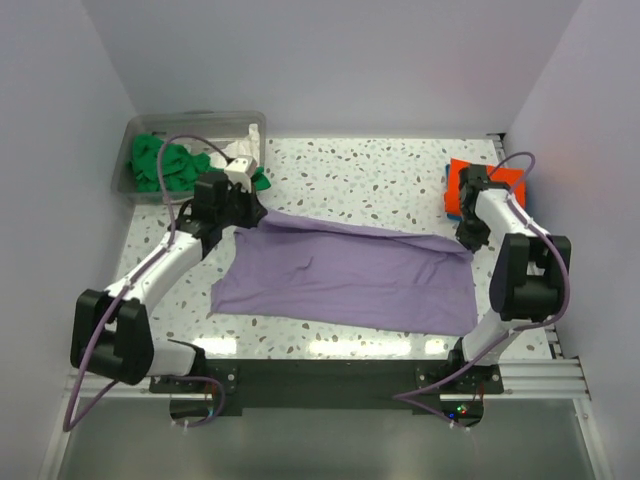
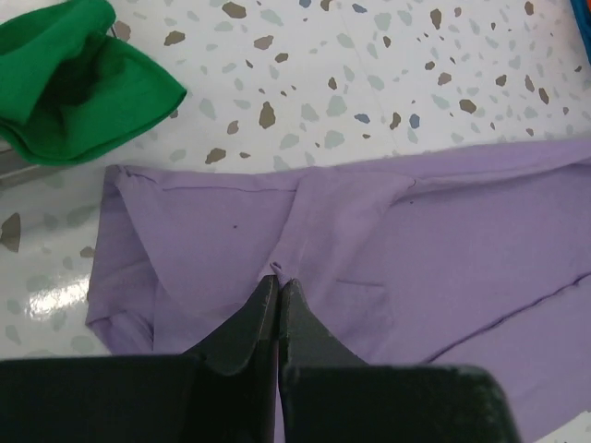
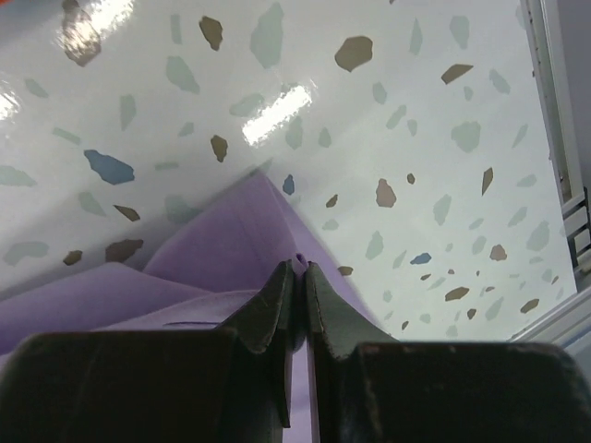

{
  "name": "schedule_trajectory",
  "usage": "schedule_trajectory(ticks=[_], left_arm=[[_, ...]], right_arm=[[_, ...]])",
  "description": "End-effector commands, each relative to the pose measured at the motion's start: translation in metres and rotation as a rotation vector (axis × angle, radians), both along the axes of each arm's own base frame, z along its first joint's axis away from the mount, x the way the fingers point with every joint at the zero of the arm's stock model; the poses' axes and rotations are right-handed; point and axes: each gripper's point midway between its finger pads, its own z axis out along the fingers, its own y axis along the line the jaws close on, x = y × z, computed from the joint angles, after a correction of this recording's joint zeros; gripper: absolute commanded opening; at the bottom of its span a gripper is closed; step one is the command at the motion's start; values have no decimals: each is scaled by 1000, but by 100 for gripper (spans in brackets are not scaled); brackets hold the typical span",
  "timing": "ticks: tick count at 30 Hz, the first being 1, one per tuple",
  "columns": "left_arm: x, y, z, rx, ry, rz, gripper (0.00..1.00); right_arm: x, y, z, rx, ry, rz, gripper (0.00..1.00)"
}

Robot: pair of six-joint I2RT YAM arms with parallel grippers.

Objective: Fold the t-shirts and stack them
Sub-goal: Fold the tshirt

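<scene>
Lavender t-shirt (image 1: pixel 345 280): spread across the middle of the table, wider than deep. Its near edge is close to the arm bases, its far edge is drawn into a line between the two grippers, and soft creases run through the cloth.
Left gripper (image 2: pixel 279 284): fingers pressed together on a small pinch of the shirt near its far left corner. In the top view this claw (image 1: pixel 252 213) sits right at that corner.
Right gripper (image 3: pixel 300 268): jaws narrow, nipping a raised fold of the same purple cloth at the far right corner (image 1: pixel 468 240). The fold peaks just ahead of the fingertips.
Table (image 1: pixel 370 170): white speckled top, glossy, bare beyond the shirt's far edge.
Green t-shirts (image 1: pixel 165 165): crumpled in a heap at the far left. One part spills toward the left claw; the left wrist view shows it (image 2: pixel 74 83) near the purple corner but apart from it.
Clear plastic tub (image 1: pixel 190 118): far left corner, holding the green heap.
Orange t-shirt (image 1: pixel 462 182): folded, at the far right, just beyond the right claw.
Blue t-shirt (image 1: pixel 448 207): only an edge shows under the orange one.
</scene>
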Motion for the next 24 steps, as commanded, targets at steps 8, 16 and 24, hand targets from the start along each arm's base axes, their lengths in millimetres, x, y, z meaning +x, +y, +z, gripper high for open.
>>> schedule_trajectory(ticks=[8, 16, 24], left_arm=[[-53, 24, 9, 31, 16, 47, 0], [-79, 33, -8, 48, 81, 66, 0], [-99, 28, -11, 30, 102, 45, 2]], right_arm=[[-24, -7, 8, -40, -12, -63, 0], [-42, -8, 6, -57, 20, -81, 0], [-67, -1, -5, -23, 69, -90, 0]])
